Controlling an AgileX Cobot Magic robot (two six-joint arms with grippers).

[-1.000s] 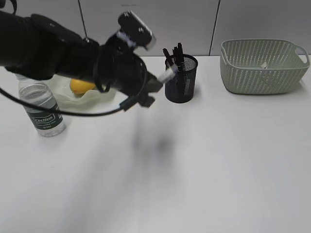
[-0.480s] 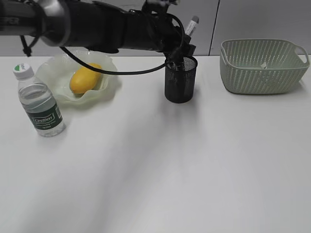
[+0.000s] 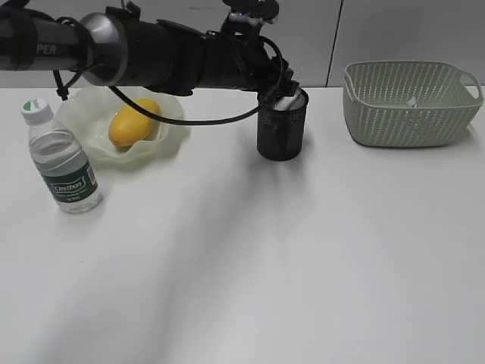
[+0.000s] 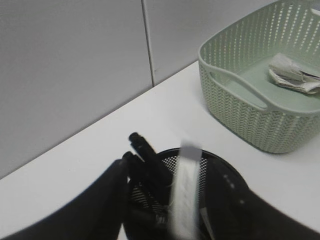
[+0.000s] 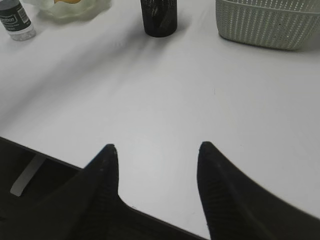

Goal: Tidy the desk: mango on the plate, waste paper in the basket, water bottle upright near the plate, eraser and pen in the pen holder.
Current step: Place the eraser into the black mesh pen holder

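My left gripper (image 3: 280,88) hangs open right above the black mesh pen holder (image 3: 281,133). A white oblong thing (image 4: 185,190), blurred, stands loose between its fingers in the holder's mouth; whether it is the eraser I cannot tell. Black pens (image 4: 145,150) stick up in the holder. The mango (image 3: 132,121) lies on the green plate (image 3: 170,140). Just left of the plate the water bottle (image 3: 64,163) stands upright. The waste paper (image 4: 292,75) sits in the basket (image 3: 409,106). My right gripper (image 5: 157,146) is open and empty over the desk's (image 3: 265,265) near edge.
The left arm stretches across the back of the desk from the left, above the plate. A grey panelled wall (image 3: 379,30) runs close behind the holder and basket. The desk's front edge (image 5: 60,162) shows under the right gripper.
The left arm swung up and back to the pen holder carrying the white thing. Its jaws have since spread, and the white thing has dropped from above the rim into the holder.
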